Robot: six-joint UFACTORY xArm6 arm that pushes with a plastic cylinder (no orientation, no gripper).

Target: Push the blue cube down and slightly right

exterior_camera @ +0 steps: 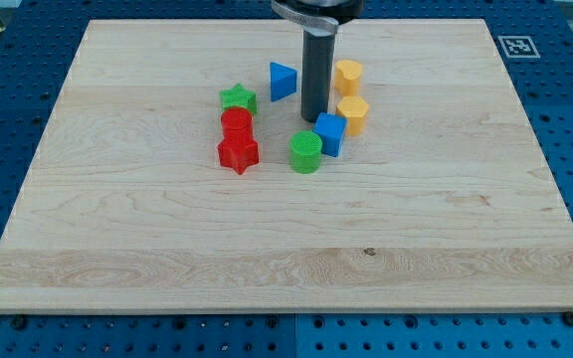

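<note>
The blue cube [330, 134] sits near the board's middle, touching the green cylinder [306, 152] at its lower left. My tip [313, 119] stands just above and slightly left of the blue cube, close to or touching its top edge. The dark rod rises from there out of the view's top.
A yellow hexagonal block [353, 114] sits right of the cube, and a yellow heart-shaped block above it. A blue triangular block [283, 81] lies left of the rod. A green star [238, 98], red cylinder [237, 124] and red star [238, 154] stack leftward. Wooden board [286, 249].
</note>
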